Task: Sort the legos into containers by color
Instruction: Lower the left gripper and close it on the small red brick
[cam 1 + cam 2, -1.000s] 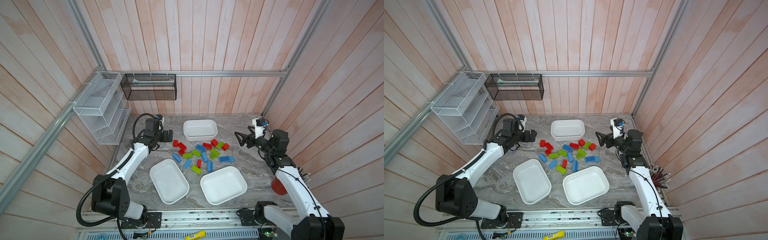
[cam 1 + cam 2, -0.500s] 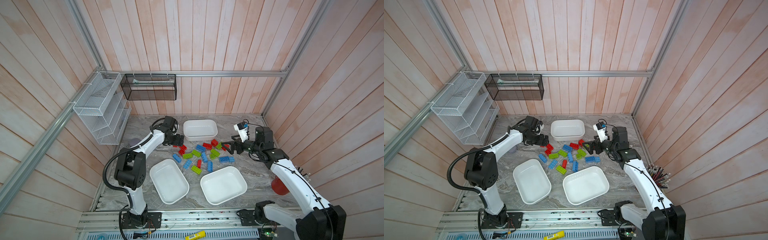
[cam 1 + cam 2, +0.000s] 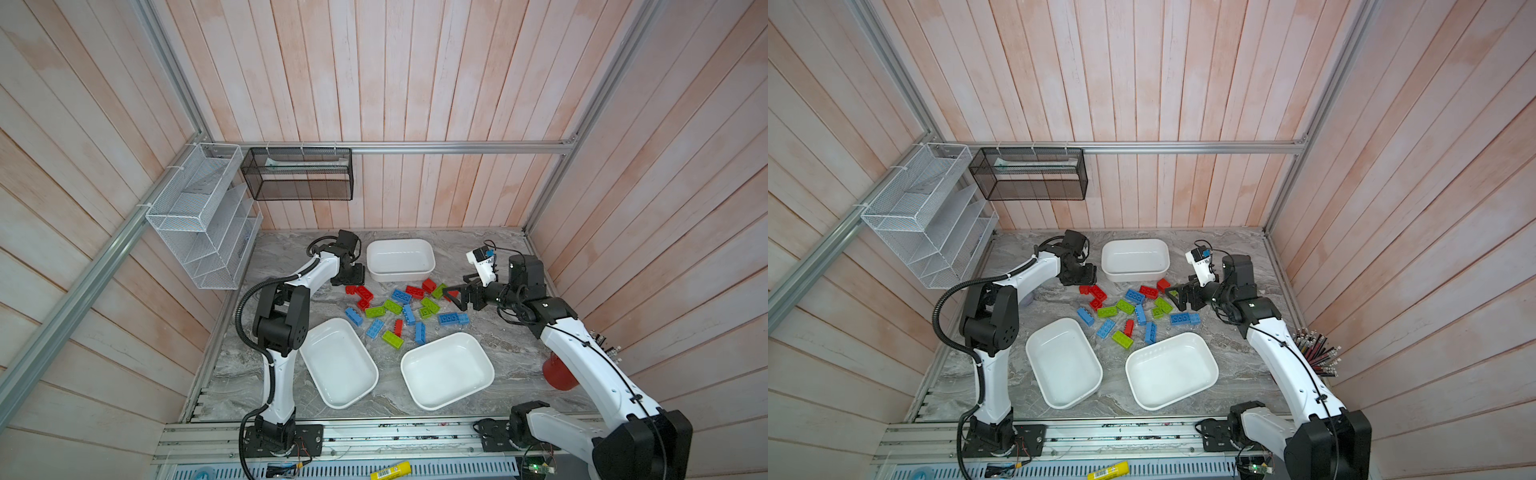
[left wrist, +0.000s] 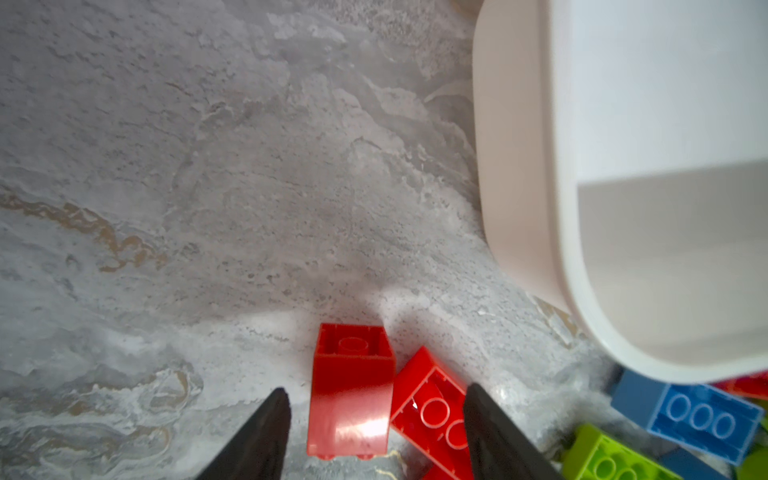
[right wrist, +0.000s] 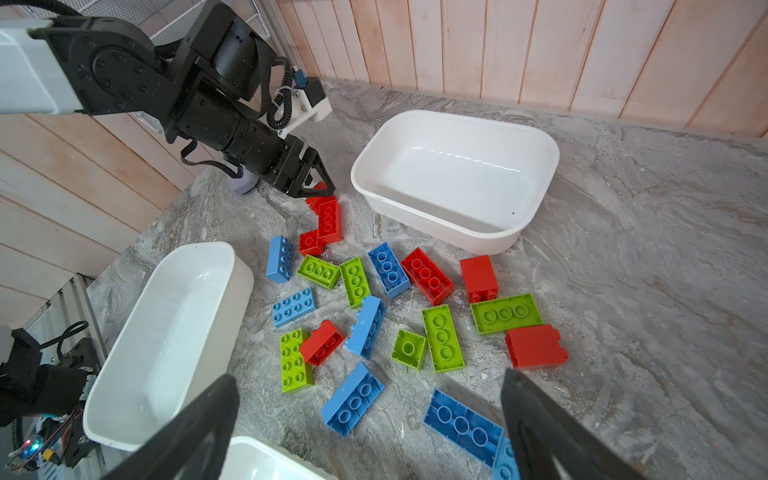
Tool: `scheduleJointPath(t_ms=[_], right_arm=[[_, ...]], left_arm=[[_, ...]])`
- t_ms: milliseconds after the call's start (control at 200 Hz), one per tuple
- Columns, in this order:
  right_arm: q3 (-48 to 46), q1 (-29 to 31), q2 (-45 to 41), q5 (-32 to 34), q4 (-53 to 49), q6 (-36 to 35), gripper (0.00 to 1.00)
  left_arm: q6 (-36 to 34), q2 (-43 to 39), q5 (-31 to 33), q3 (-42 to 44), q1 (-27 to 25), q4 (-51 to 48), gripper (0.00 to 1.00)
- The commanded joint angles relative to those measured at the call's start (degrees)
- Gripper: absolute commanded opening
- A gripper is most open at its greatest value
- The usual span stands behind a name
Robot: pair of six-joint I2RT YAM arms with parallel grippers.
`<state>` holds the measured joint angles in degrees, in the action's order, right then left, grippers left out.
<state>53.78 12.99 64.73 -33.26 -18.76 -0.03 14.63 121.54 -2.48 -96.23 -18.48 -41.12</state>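
Left fingers stand apart astride a red lego, not gripping it; right fingers spread wide, empty.

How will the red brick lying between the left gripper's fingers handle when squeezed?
The red brick is probably rigid, hard moulded plastic. Its glossy face suggests it may slip. The neighbouring red brick touches it, so likely gets nudged.

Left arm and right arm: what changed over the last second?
The left tool swung in from the left and now straddles a red brick, jaws apart, nothing gripped. The right tool advanced to the right edge of the bricks, open. Bricks and tubs unmoved.
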Motion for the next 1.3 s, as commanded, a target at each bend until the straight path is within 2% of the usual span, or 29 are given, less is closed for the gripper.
scheduleJointPath(t_ms=[0,270,680,980,1295], right_arm=[[0.5,0.3,0.3,0.7,-1.7,-0.6,0.98],[0.2,0.3,0.6,0.4,-2.1,-0.6,0.98],[-0.9,0.3,-0.7,0.4,-2.1,0.6,0.98],[-1.0,0.3,-0.1,-0.1,-1.9,0.9,0.98],[-1.6,0.3,0.2,-0.7,-1.5,1.3,0.98]], left_arm=[[0.5,1.6,1.3,-1.7,-0.1,-1.1,0.62],[-2.3,2.8,3.6,-1.2,0.2,-3.4,0.6],[-2.6,2.7,5.9,0.1,1.4,-3.3,0.5],[-2.9,2.4,5.1,1.6,2.0,-3.8,0.5],[-2.9,-2.6,5.7,2.1,3.0,-5.3,0.51]])
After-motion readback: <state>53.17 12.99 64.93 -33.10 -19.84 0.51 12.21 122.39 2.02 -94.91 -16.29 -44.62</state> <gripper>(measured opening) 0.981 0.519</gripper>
